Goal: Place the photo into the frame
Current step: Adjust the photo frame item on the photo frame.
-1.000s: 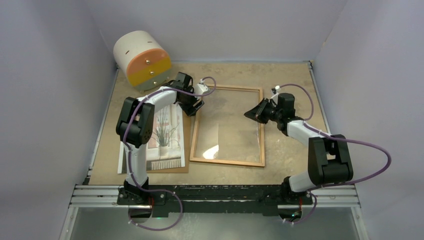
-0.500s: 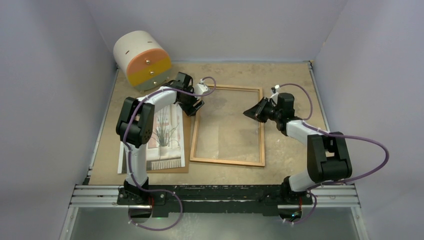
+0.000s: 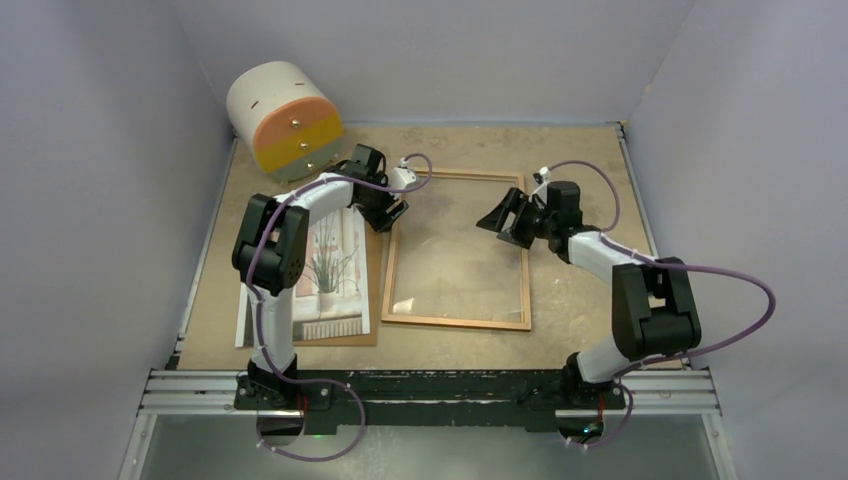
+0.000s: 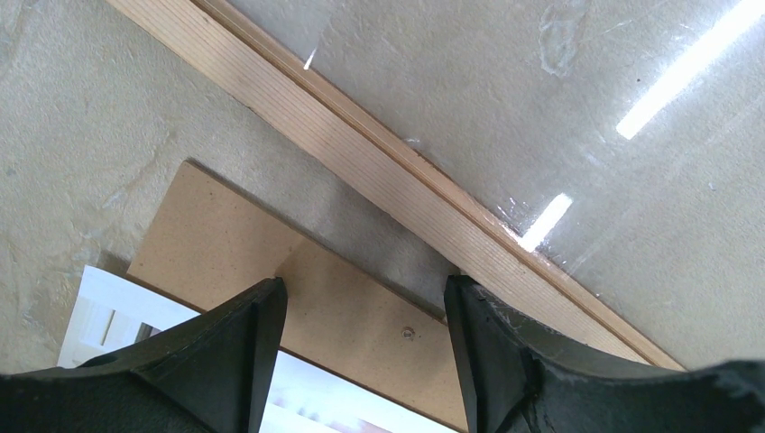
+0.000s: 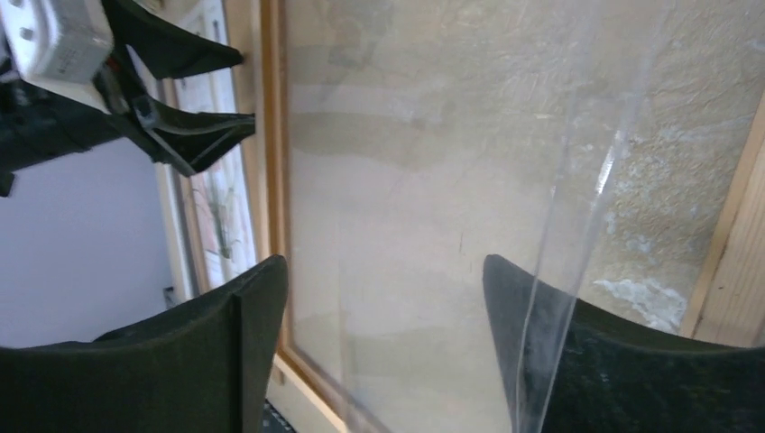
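Observation:
The frame, thin orange-brown wood with a clear pane, lies flat mid-table. The photo, a green plant by pale curtains, lies face up just left of it. My left gripper is open at the frame's upper left corner. In the left wrist view one finger rests against the frame's outer edge and nothing is between the jaws. My right gripper stands open over the frame's right rail. In the right wrist view the pane's clear edge crosses in front of one finger.
A brown backing board lies under the photo, its corner showing in the left wrist view. A white cylinder with orange and yellow faces stands at the back left. Grey walls close in three sides; a metal rail runs along the near edge.
My right gripper has opened and shifted slightly left and back. The bright glare low on the pane has shrunk. The left arm has not moved.

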Action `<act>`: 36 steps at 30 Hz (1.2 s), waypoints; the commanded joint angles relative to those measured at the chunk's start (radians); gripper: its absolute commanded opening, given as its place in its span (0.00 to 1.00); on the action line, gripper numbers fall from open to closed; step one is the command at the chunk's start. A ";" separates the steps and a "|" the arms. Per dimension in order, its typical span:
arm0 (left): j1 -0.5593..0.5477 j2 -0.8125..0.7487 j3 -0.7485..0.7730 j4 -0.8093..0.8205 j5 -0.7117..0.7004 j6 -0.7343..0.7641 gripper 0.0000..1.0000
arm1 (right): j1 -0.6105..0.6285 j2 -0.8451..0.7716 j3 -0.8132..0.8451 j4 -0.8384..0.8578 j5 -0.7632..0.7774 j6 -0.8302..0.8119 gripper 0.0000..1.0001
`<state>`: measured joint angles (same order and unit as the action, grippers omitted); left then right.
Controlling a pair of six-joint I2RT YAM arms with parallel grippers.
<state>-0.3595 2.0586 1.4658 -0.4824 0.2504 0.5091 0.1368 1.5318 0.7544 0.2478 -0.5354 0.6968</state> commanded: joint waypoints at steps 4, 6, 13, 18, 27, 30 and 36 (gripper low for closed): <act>-0.012 0.001 -0.024 -0.041 0.061 -0.012 0.67 | 0.043 0.018 0.134 -0.236 0.167 -0.173 0.99; -0.012 0.002 -0.024 -0.042 0.060 -0.013 0.67 | 0.048 0.022 0.158 -0.290 0.207 -0.198 0.99; -0.012 0.003 -0.025 -0.042 0.059 -0.011 0.67 | 0.062 0.026 0.200 -0.379 0.341 -0.251 0.99; -0.012 0.005 -0.024 -0.042 0.059 -0.011 0.67 | 0.066 0.042 0.220 -0.401 0.381 -0.274 0.99; -0.012 0.008 -0.024 -0.044 0.059 -0.010 0.67 | 0.074 0.068 0.243 -0.413 0.409 -0.291 0.99; -0.012 0.009 -0.021 -0.046 0.059 -0.011 0.67 | 0.079 0.076 0.248 -0.413 0.408 -0.289 0.99; -0.012 0.010 -0.019 -0.048 0.059 -0.010 0.67 | 0.081 0.062 0.272 -0.431 0.455 -0.293 0.99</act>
<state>-0.3595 2.0586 1.4658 -0.4828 0.2508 0.5095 0.2119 1.6073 0.9783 -0.1646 -0.1337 0.4225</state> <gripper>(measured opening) 0.673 0.987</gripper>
